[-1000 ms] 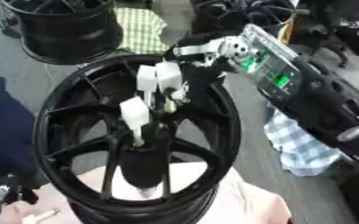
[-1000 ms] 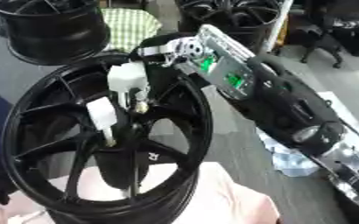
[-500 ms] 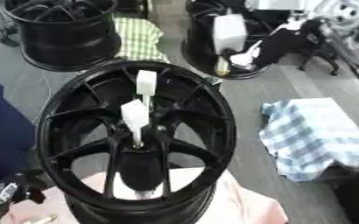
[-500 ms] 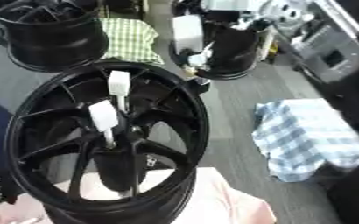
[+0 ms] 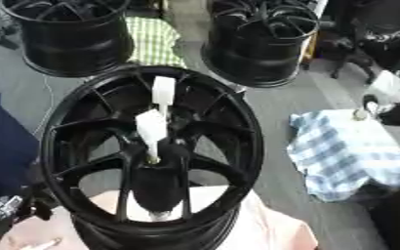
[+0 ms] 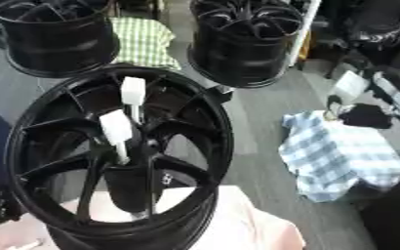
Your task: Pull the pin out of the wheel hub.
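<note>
A black wheel (image 5: 152, 156) lies flat in the middle, on a pink cloth (image 5: 263, 229). Two white-handled pins stand in its hub, one nearer (image 5: 150, 129) and one farther (image 5: 163, 90). A third pin (image 6: 350, 84), with the same white handle, hangs tilted at the right above a blue checked cloth (image 6: 349, 156). My dark right hand (image 6: 366, 116) is curled round its lower end, well away from the wheel. Only part of my left hand (image 5: 11, 207) shows at the lower left corner, beside the wheel rim.
Two more black wheels stand at the back, one at the left (image 5: 67, 36) and one in the middle (image 5: 259, 41), with a green checked cloth (image 5: 156, 41) between them. A dark blue thing (image 5: 3, 146) lies at the left edge. Grey floor shows between the wheel and the blue checked cloth.
My right hand has left the hub with a pin, swung up past the back wheels and come down to the right over the blue checked cloth. Two pins stay in the hub.
</note>
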